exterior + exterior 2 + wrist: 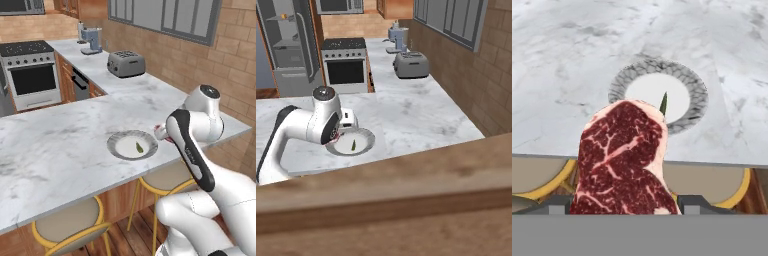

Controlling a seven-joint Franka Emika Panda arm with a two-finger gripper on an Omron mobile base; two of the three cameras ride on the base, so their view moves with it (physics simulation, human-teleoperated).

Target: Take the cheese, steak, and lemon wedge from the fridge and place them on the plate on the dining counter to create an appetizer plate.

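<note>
The lemon wedge (138,147) already lies on the plate (120,139), mid-frame on the tabletop (60,145). The pincer (624,202) grips the steak (622,160), held short of the plate at the tabletop's near edge, lower centre of the hand view. By my judgement the steak still needs setting down; the cheese remains to fetch.

My steak (623,160) is dark red, marbled with pinkish-white fat. The plate (691,85) has a white centre and grey mottled rim, holding a green lemon wedge (663,103). The dining counter (572,60) is white-grey veined marble
</note>
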